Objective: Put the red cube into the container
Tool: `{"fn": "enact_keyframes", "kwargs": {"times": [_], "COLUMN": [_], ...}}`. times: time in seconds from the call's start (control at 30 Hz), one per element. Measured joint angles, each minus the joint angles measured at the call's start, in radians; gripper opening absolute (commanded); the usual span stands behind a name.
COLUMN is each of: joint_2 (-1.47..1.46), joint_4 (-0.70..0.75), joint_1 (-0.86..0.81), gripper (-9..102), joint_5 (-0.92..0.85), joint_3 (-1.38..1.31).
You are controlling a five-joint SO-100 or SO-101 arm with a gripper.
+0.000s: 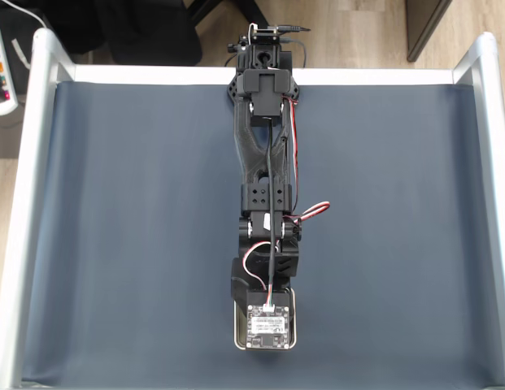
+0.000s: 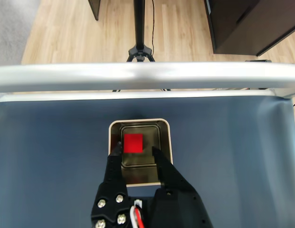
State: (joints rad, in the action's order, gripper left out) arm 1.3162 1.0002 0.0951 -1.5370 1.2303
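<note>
Hovering tool [image 2: 136, 149] open, empty; red cube [image 2: 133, 142] inside container [image 2: 164, 130]

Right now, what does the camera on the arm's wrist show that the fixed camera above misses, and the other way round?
The wrist view alone shows the small bright red cube lying inside the shallow square silver metal tin, with the open black gripper around it, apparently not touching. The fixed view alone shows the whole black arm stretched across the table, covering most of the tin. Both show the dark blue mat and the silver frame rail.
</note>
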Motion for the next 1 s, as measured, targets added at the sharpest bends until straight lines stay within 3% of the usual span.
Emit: {"fn": "enact_keyframes", "kwargs": {"times": [0.13,0.57,1.0], "joint_2": [0.098,0.899,1.562], "joint_4": [-0.043,-0.357,-0.469], "joint_1": [0.000,-0.055,-0.066], "gripper": [0,0,0], "joint_5": [0.011,0.009,-0.051], "joint_3": [0.086,0.897,1.729]}}
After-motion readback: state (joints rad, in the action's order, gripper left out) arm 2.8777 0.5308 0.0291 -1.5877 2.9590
